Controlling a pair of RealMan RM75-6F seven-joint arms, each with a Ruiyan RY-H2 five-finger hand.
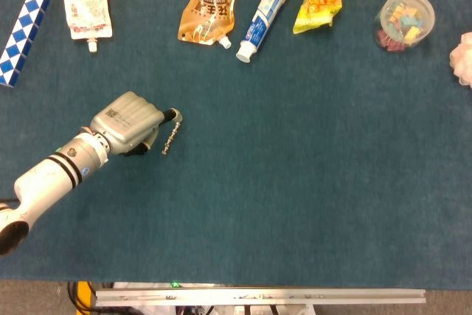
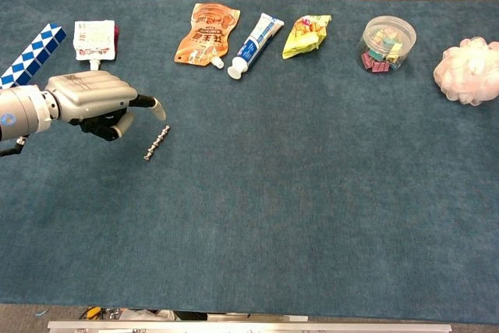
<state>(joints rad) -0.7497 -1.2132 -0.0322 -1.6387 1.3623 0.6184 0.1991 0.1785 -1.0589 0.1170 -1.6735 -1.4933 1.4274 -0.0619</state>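
Left hand closing in on the small metal bead chain

The left hand (image 1: 129,123) hovers with its fingers curled and one fingertip out, gripping nothing visible; this looks like the approach, and a pickup calls for a fine pinch. The bead chain (image 1: 171,136) lies on the counter (image 1: 310,167) just beside the hand, at its 3 o'clock.

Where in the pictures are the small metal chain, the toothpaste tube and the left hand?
metal chain (image 1: 171,138): head view, middle links.
toothpaste tube (image 1: 266,7): head view, middle of tube.
left hand (image 2: 92,97): chest view, back of hand.
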